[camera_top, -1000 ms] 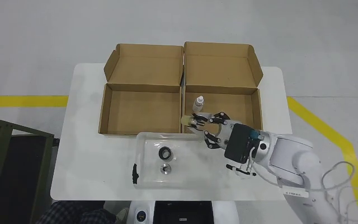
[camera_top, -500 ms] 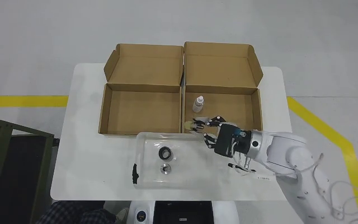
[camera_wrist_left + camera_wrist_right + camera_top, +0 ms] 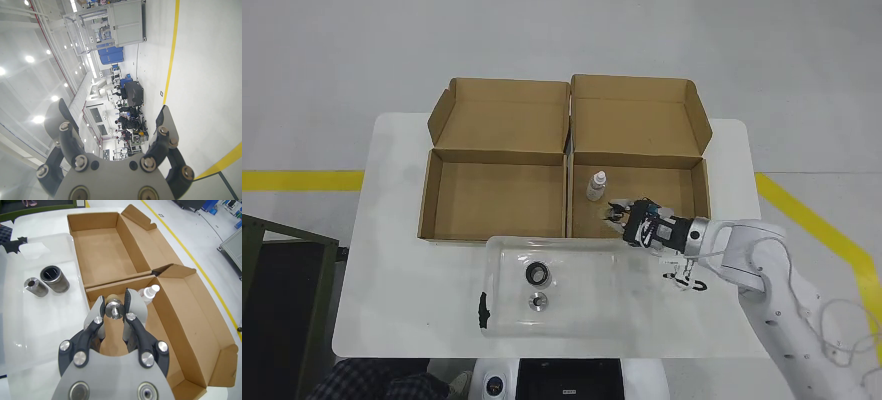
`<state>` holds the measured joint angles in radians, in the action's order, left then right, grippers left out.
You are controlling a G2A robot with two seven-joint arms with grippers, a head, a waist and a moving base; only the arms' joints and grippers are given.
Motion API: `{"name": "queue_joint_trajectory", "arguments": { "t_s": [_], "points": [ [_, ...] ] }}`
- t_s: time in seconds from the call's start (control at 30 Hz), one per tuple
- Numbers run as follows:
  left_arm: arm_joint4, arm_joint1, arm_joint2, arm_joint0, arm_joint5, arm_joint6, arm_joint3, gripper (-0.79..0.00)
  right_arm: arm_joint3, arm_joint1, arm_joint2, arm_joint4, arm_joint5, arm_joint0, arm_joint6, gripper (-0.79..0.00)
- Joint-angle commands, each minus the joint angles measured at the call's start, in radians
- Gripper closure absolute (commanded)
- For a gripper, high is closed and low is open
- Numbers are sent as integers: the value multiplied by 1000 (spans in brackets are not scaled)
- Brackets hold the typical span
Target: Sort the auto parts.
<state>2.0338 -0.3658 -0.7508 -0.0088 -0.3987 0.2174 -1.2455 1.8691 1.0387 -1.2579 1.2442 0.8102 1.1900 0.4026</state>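
Right tool (image 3: 114, 303) (image 3: 628, 217): clamped on a small silver metal part with a threaded stud and a cream-coloured end (image 3: 114, 310), one finger on each side of its round body.
Held part, place: over the near left corner of the right-hand open brown cardboard box (image 3: 667, 198) (image 3: 170, 317), close to the wall shared with the neighbouring box. Cannot tell whether it touches the box floor.
White plastic spray bottle (image 3: 596, 186) (image 3: 149, 292): inside the same box, just beyond the right tool.
Left-hand open brown cardboard box (image 3: 497, 200) (image 3: 105, 251): side by side with the other, lid flaps folded back.
Clear plastic tray (image 3: 582, 292) (image 3: 37, 321): on the white surface (image 3: 392, 250), nearer the robot than the boxes.
Tray contents: wide dark metal cylinder (image 3: 538, 273) (image 3: 54, 278) and narrower grey steel cylinder with a bored hole (image 3: 538, 302) (image 3: 36, 287), close together.
Black jagged scrap (image 3: 482, 310) (image 3: 13, 246): at the tray's left edge.
Left tool (image 3: 113, 109): fingers spread wide, nothing between them, aimed at the hall.
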Motion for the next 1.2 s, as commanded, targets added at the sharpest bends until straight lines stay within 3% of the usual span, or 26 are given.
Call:
{"name": "queue_joint_trajectory", "arguments": {
  "t_s": [0.0, 0.43, 1.07, 1.1, 1.13, 1.17],
  "points": [
    [0, 0, 0, 0, 0, 0, 0, -785, -22, 0, 8, 7, 0, -22, 24, 0],
    [0, 0, 0, 0, 0, 0, 0, -785, -162, 13, 118, 56, -7, -147, 167, 0],
    [0, 0, 0, 0, 0, 0, 0, -785, -318, 41, 244, 161, -77, -257, 191, 0],
    [0, 0, 0, 0, 0, 0, 0, -785, -321, 42, 248, 162, -79, -260, 193, -12],
    [0, 0, 0, 0, 0, 0, 0, -785, -323, 44, 250, 161, -82, -262, 194, -83],
    [0, 0, 0, 0, 0, 0, 0, -785, -325, 44, 252, 160, -85, -264, 194, -222]
  ]
}}
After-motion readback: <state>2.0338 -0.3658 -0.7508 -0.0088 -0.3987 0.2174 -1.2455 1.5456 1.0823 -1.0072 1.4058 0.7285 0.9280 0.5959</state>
